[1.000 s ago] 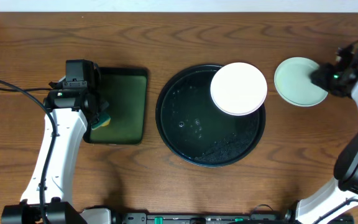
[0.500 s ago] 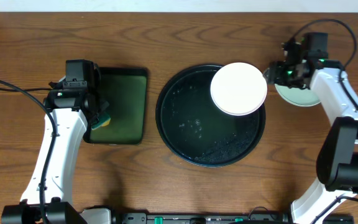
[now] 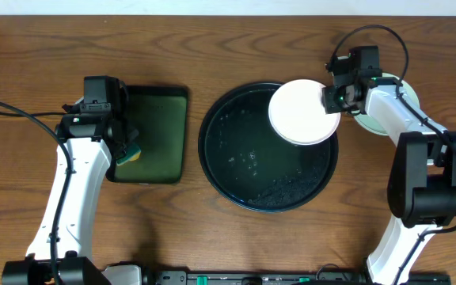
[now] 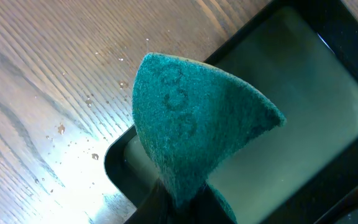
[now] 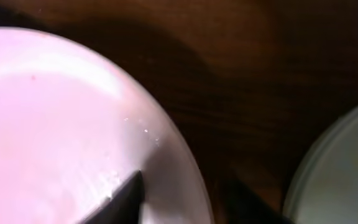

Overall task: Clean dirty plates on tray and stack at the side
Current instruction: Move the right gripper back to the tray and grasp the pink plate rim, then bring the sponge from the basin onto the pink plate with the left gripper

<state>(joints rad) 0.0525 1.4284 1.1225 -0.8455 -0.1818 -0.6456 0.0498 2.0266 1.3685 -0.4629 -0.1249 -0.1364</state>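
Here the white plate [image 3: 303, 112] lies glossy and plain on the tray's [image 3: 236, 170] upper-right rim. We judge the right gripper [image 3: 332, 101], its fingers spread astride the plate's edge nearest the mint plate [image 5: 344, 168] beside the tray, should close squarely before lifting. Left of the tray, the left gripper [image 4: 176, 202] pinches a green sponge [image 4: 191, 118].

Overhead, my right arm [image 3: 398, 115] hides most of the mint plate [image 3: 370, 123] at upper right, while the wrist frames crop the blurred white plate [image 5: 55, 124] and the sponge [image 4: 191, 124] at its base.
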